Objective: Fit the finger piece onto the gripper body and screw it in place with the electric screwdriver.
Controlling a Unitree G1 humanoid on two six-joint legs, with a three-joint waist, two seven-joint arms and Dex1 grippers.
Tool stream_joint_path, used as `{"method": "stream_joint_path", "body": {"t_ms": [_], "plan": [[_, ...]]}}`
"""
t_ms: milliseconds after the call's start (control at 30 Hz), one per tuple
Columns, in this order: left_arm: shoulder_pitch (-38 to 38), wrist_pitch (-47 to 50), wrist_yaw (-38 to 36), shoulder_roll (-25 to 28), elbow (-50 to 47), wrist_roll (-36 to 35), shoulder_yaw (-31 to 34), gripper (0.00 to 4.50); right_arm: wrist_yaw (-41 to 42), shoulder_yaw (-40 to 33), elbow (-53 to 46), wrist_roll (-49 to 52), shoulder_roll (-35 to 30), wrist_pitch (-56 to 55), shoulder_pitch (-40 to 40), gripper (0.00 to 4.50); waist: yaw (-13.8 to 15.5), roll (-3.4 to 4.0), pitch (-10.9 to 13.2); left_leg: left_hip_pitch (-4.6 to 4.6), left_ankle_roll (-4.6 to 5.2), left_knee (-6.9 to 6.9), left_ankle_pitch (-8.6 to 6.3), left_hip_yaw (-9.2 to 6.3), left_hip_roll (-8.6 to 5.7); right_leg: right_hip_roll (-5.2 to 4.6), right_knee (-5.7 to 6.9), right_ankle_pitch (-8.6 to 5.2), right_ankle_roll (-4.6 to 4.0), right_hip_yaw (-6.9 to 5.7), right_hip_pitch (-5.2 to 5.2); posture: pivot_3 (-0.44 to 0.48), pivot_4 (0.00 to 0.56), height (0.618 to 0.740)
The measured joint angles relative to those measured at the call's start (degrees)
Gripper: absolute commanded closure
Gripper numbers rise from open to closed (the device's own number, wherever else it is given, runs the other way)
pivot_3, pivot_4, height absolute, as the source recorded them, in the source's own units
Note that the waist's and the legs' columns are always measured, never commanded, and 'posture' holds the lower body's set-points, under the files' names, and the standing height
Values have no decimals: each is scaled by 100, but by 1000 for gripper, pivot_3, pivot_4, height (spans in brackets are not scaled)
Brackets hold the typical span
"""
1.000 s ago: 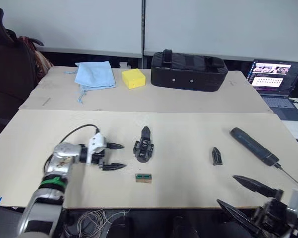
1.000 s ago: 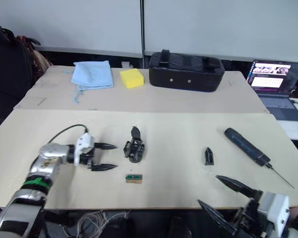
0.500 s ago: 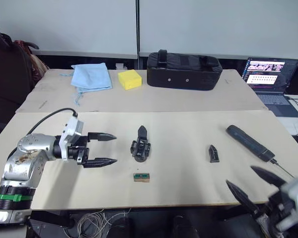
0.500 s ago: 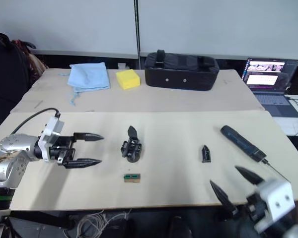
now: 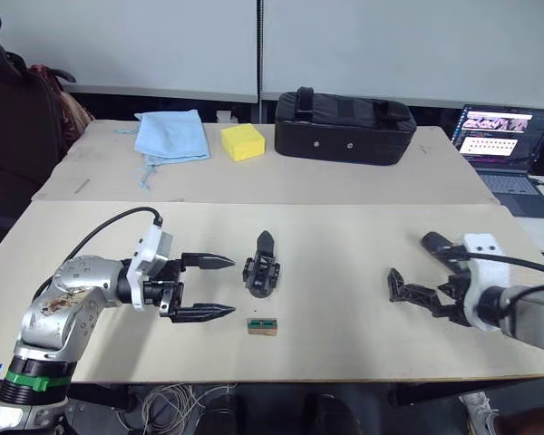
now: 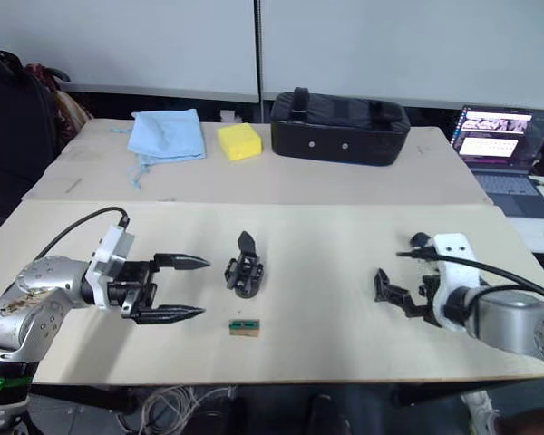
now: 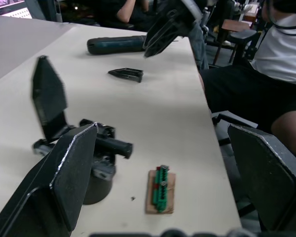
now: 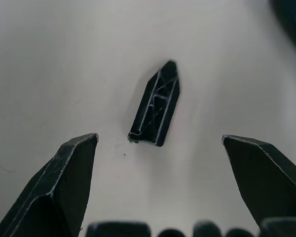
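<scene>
On the right of the pale table (image 5: 344, 245), the right gripper (image 8: 158, 197) hangs wide open and empty above the small black plastic finger piece (image 8: 155, 104). It should drop straight down and pinch the long sides. The left gripper (image 5: 213, 286) waits open and empty beside the black gripper body (image 5: 263, 269).

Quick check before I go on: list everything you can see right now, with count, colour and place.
gripper body: 1, black, front table, centre
finger piece: 1, black, front table, between right gripper's open fingers
electric screwdriver: 1, dark blue-black, front table, beyond finger piece
green-topped block: 1, near gripper body
cloth: 1, light blue, rear table
yellow block: 1, rear table
bag: 1, black, rear table
laptop: 1, open, far right
left gripper: open, beside gripper body
right gripper: open, over finger piece
</scene>
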Motion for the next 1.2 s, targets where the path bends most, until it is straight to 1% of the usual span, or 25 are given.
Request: {"method": "stream_joint_path", "body": {"t_ms": [100, 233, 300, 367, 567, 700, 867, 933, 1000, 1067, 1100, 1200], "plan": [[73, 1, 66, 8, -172, -70, 18, 48, -313, 427, 430, 175, 253, 148, -563, 0, 0, 0, -1, 1, 1, 1, 1, -2, 1, 4, 1, 0, 0, 1, 2, 0, 150, 740], [92, 2, 140, 16, -230, -85, 23, 48, -611, 833, 808, -87, 717, 285, -984, 0, 7, 0, -1, -3, 4, 3, 2, -5, 2, 6, 1, 1, 1, 0, 2, 0, 150, 740], [92, 16, 199, 17, -279, -133, 23, 48, -667, 897, 931, -210, 915, 326, -1028, 0, 8, 0, -1, -7, 6, 3, 4, -6, 0, 6, 0, 1, 2, 0, 0, 0, 150, 740], [96, 78, 268, 17, -319, -197, 34, 48, -641, 939, 1027, -436, 972, 409, -1028, 0, 8, 0, -1, -7, 8, 3, 5, -6, 1, 6, 0, 1, 2, 1, 1, 0, 150, 740], [113, 122, 318, 50, -327, -200, 39, 48, -530, 804, 1087, -897, 1222, 536, -1070, 0, 0, -7, -6, -4, 8, 7, 5, -7, 8, 12, 2, 2, 1, -1, 3, 0, 150, 740], [113, 117, 322, 75, -326, -193, 39, 0, -541, 675, 1063, -1110, 1385, 661, -1061, 1157, -1, -15, -11, -4, 7, 7, 4, -8, 9, 12, 1, 2, 2, -1, 3, 0, 150, 740], [90, 106, 327, 84, -322, -185, 38, 0, -566, 431, 1043, -1306, 1601, 862, -1030, 2949, -31, -15, -12, -4, 7, 7, 4, -11, 17, 20, 3, 2, 1, -2, 1, 0, 150, 740], [8, 119, 367, 81, -293, -191, 47, 0, -548, 370, 959, -1324, 1629, 971, -994, 3388, -28, -15, -12, -4, 7, 6, 4, -18, 18, 24, 4, 2, 1, -4, 2, 0, 150, 740], [-161, 129, 495, 20, -260, -226, 99, 0, -438, 323, 862, -1394, 1622, 1049, -960, 3383, -18, -15, -11, -5, 7, 6, 5, -23, 17, 25, 4, 2, 1, -5, 2, 0, 150, 740], [-418, 214, 833, -248, -237, -442, 275, 0, -137, 211, 789, -1503, 1567, 1032, -911, 3383, -8, -12, -9, -9, 8, 7, 5, -25, 13, 24, 2, 2, 1, -3, 2, 0, 150, 740], [-559, 285, 1058, -394, -215, -559, 360, 0, 44, 138, 706, -1553, 1550, 979, -911, 3383, 2, -11, -9, -10, 9, 8, 5, -26, 10, 24, 2, 2, 2, -2, 2, 0, 150, 740], [-1199, 889, 2101, -905, -68, -1225, 676, 0, 674, -111, 77, -1709, 1373, 652, -1078, 3383, 2, -8, -7, -13, 10, 15, 6, -36, 8, 25, 3, 7, 10, -1, 4, 0, 150, 740]]}}
